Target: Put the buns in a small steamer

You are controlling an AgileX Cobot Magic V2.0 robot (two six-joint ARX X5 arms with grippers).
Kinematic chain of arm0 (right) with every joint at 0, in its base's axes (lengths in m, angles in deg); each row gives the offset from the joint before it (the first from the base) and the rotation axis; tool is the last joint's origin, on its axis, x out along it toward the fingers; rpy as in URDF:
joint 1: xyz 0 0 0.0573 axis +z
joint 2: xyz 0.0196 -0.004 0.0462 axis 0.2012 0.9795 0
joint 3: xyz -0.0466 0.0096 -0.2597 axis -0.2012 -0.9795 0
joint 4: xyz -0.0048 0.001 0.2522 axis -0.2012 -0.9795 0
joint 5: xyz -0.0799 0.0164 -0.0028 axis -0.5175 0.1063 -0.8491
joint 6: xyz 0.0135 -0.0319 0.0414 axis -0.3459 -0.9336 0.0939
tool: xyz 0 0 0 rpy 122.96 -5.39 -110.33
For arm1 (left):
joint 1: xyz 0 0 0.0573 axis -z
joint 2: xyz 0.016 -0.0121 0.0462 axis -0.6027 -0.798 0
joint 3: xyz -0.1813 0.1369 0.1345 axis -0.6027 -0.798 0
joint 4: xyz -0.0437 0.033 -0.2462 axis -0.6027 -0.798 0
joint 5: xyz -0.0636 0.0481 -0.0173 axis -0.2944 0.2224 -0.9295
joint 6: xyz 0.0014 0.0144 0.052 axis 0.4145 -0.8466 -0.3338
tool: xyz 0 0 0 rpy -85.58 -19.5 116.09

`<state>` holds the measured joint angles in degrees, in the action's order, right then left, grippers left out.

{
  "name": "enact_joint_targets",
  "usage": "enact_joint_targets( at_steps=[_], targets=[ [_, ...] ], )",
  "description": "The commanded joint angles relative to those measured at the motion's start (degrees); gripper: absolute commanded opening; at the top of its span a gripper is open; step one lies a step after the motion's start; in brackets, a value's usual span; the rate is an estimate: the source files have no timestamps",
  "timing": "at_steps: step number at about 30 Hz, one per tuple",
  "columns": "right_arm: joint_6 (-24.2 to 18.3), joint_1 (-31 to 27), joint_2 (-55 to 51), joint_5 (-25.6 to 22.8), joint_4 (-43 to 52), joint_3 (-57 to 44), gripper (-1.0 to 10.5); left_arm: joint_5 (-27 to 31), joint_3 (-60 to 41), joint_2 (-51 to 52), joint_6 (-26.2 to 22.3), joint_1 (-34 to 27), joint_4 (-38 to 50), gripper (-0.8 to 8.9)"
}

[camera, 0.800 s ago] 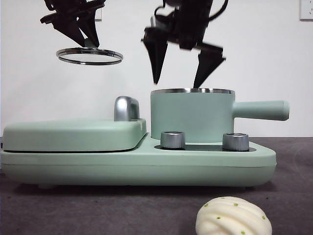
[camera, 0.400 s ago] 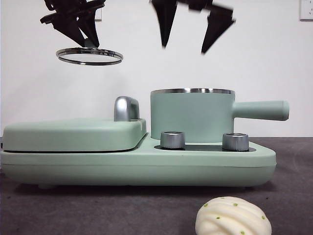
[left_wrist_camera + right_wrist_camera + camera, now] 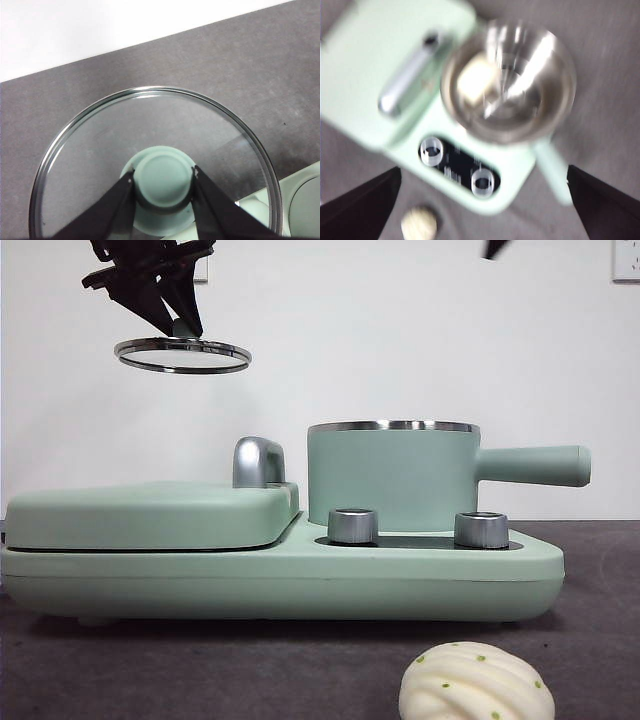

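The left gripper (image 3: 165, 310) hangs high at the front view's upper left, well above the flat grill cover (image 3: 150, 513), its jaws pointing down and clamped on the green knob (image 3: 163, 180) of the steamer's lid (image 3: 182, 354). The lid, a steel-rimmed glass disc, is held nearly level in the air. The right gripper (image 3: 482, 200) is raised high over the appliance, looking straight down on it; in the front view only a black tip shows at the top edge.

The appliance sits on a dark grey table (image 3: 250, 670) before a plain white wall (image 3: 330, 330). The small steamer (image 3: 392, 475) stands uncovered on the right half of the mint-green base (image 3: 280, 580), its straight handle pointing right, behind two steel dials.

The right gripper's jaws stand wide apart, holding nothing. Below it a pale cream bun (image 3: 477, 80) lies inside the steamer's steel bowl (the wrist picture is blurred, so its shape is only roughly readable). The pleated, green-specked bun (image 3: 476, 682) rests on the table in front of the base, apart from it.
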<state>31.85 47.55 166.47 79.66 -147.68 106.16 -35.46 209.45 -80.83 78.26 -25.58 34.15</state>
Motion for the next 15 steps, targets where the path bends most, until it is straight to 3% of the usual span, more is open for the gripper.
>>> enact_joint_targets(
  at_steps=[1, 8, 15],
  targets=[
    [0.92, 3.17, -4.55, 0.02, -4.52, -9.97, 5.3, -0.11, 2.43, -0.46, 0.24, 0.11, 1.29, 0.51],
    [11.04, 13.25, -13.81, -0.2, 10.12, -34.91, 5.3, -0.11, 2.43, -0.46, 0.22, 0.11, 1.31, 0.51],
    [15.78, 22.27, -13.46, -0.37, 26.51, -51.1, 5.3, -0.11, 2.43, -0.46, 0.22, 0.11, 1.29, 0.51]
  ],
)
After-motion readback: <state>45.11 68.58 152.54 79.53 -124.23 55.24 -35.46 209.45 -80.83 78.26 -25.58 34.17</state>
